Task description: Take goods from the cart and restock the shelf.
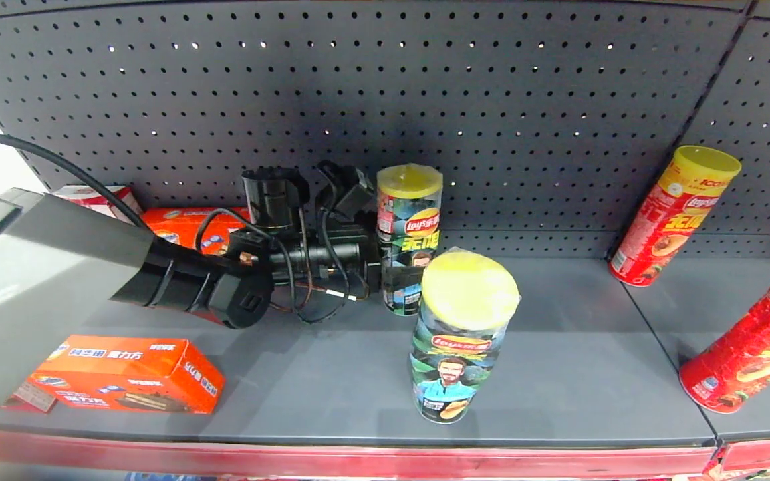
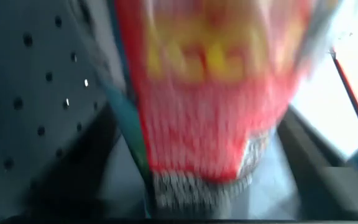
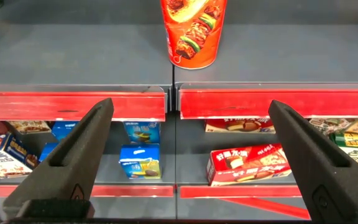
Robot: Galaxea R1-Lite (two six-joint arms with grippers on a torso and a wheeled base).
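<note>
Left gripper [image 1: 395, 270] was in over the shelf [image 1: 579, 374], coming from the left, fingers open on either side of the rear can [image 1: 410, 227] around mid-height. That can (dark label, yellow lid) was upright, near the pegboard [image 1: 385, 87]. Its base looked level with the deck, but we couldn't tell whether it was actually resting. In the left wrist view the same can [image 2: 210, 93] sat right up against the camera, blurred, with pegboard beside it.

Front can [image 1: 463, 334], same kind, stood upright on the deck, just in front of and to the right of the rear can, and apart from the gripper.

Right gripper [image 3: 189, 104] was spread wide with nothing held, hanging in front of the red price rails [image 3: 73, 102]. Past it we saw a skewer-print can [image 3: 194, 31] standing on the upper deck, plus a blue box [image 3: 138, 162] and a red box [image 3: 250, 165] on the level below.

Rest of the head view:
- A front orange box [image 1: 131, 374] lay flat at the front left.
- A rear orange box [image 1: 181, 224] sat further back, behind the left arm.
- A red can [image 1: 676, 214] stood upright near the pegboard on the right.
- An upright red can [image 1: 752, 347] was at the far right edge.
</note>
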